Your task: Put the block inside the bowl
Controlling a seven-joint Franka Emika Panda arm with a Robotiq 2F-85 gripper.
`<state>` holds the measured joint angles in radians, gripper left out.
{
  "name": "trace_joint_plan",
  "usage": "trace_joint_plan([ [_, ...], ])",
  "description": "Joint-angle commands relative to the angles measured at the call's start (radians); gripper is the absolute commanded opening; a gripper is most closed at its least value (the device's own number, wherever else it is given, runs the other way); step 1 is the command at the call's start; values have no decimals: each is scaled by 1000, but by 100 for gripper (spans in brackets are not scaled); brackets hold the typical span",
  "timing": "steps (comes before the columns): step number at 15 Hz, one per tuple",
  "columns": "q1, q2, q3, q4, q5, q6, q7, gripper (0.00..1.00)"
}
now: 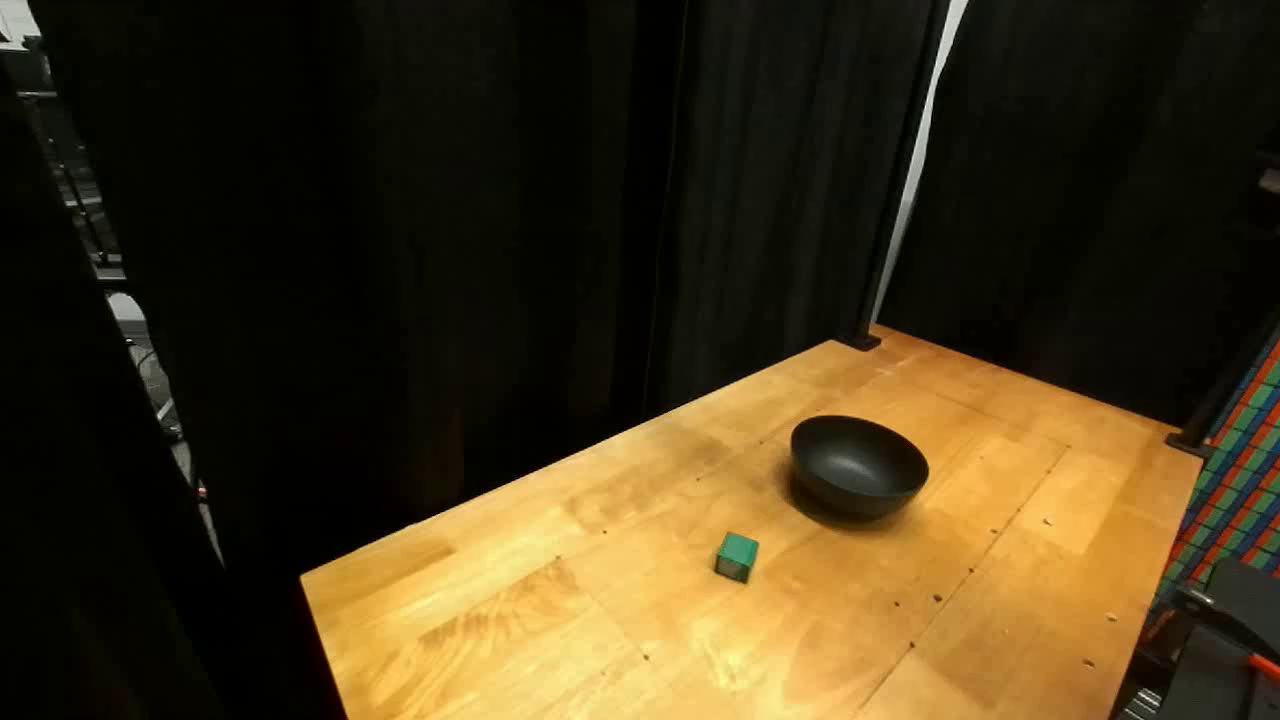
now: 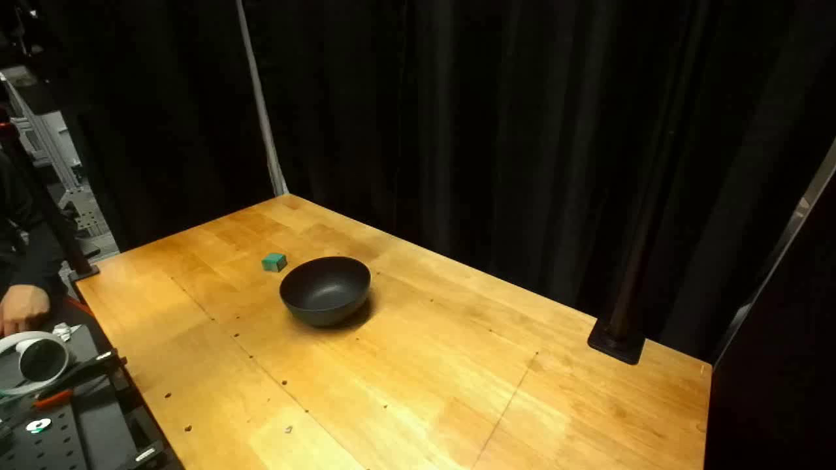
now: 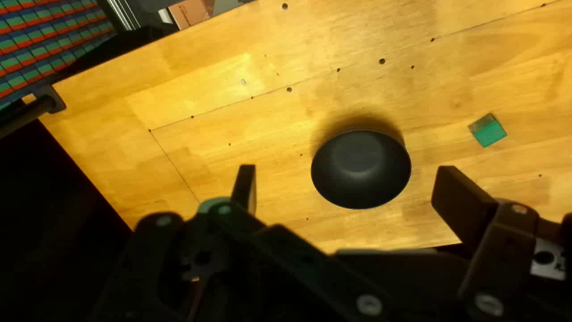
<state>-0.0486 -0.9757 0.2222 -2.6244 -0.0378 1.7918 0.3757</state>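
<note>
The block, a small green cube, rests on the wooden table in both exterior views [image 1: 736, 557] [image 2: 274, 262] and right of the bowl in the wrist view [image 3: 488, 131]. The bowl, round and black, stands upright on the table in both exterior views [image 1: 858, 468] [image 2: 326, 290] and in the wrist view [image 3: 361, 170]. The block lies outside the bowl, a short gap away. My gripper [image 3: 346, 179] is wide open and empty, high above the table, with the bowl appearing between its fingertips. The gripper is out of view in the first exterior view but partly visible at the top left edge of the second.
The wooden table [image 1: 480, 610] has black curtains [image 2: 496, 130] along its sides. Black posts stand at its edge, one with a square base [image 2: 616, 343]. A side bench [image 2: 98, 418] with loose items adjoins the table; a person's hand [image 2: 25, 307] is near it.
</note>
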Motion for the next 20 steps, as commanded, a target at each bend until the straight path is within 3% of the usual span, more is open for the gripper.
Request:
trace_joint_plan([
  [1, 5, 1, -4, 5, -4, -2, 3, 100],
  [3, -2, 4, -21, 9, 20, 37, 18, 100],
  [7, 30, 137, 16, -38, 110, 191, 47, 100],
  [12, 85, 440, 81, -36, 187, 455, 58, 100],
  [17, 121, 761, 129, -13, 131, 787, 81, 100],
  [20, 132, 957, 122, 30, 60, 927, 84, 100],
])
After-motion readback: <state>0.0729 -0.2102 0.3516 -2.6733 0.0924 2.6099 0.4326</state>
